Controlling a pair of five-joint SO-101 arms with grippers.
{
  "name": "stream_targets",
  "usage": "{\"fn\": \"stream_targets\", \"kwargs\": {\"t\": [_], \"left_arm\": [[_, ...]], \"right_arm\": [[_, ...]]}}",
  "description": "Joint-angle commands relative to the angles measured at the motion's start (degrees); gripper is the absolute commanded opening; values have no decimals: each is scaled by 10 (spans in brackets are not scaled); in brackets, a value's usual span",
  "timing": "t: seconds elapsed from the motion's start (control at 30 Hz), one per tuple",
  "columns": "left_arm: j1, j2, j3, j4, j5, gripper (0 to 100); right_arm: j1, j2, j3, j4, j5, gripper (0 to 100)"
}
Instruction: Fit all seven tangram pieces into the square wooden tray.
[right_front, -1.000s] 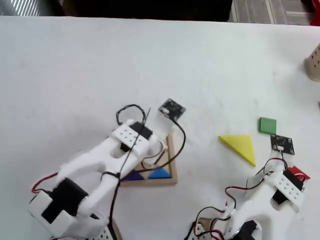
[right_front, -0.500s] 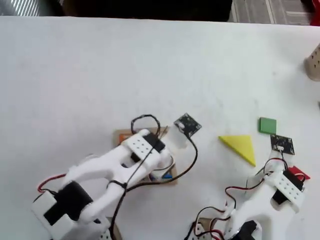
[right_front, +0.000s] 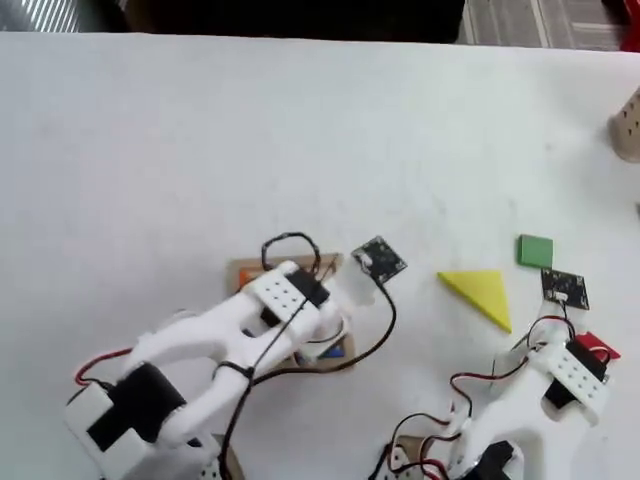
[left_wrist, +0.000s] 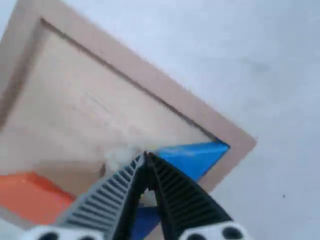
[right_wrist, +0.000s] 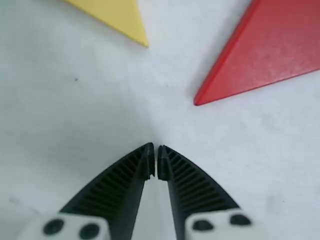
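The square wooden tray (right_front: 240, 272) lies under my left arm; its pale floor (left_wrist: 90, 105) holds a blue piece (left_wrist: 192, 152) in one corner and an orange piece (left_wrist: 30, 197) at another side. My left gripper (left_wrist: 146, 159) is shut, its tips just over the tray floor beside the blue piece. A yellow triangle (right_front: 480, 292) and a green square (right_front: 536, 250) lie on the table to the right. A red triangle (right_wrist: 265, 50) lies close to my right gripper (right_wrist: 155, 161), which is shut and holds nothing above bare table; the yellow triangle's tip (right_wrist: 117, 17) is nearby.
A perforated tan object (right_front: 628, 125) stands at the table's right edge. The white table (right_front: 300, 130) stretches wide behind the tray. Wires loop over both arms.
My left arm swung right and forward over the tray, covering most of it and the pieces inside. The right arm has not moved.
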Motion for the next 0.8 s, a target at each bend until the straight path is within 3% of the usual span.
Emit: {"fn": "stream_targets", "kwargs": {"t": [0.0, 0.13, 0.47, 0.77], "left_arm": [[6, -15, -10, 18, -6, 22], [-14, -57, -1, 19, -6, 22], [-162, -65, 18, -28, -9, 22], [-160, -46, 11, -31, -7, 22]], "right_arm": [[-7, -4, -3, -7, 8, 18], [-7, -4, -3, -7, 7, 18], [-6, -4, -3, -7, 5, 18], [-3, -4, -3, -7, 4, 18]]}}
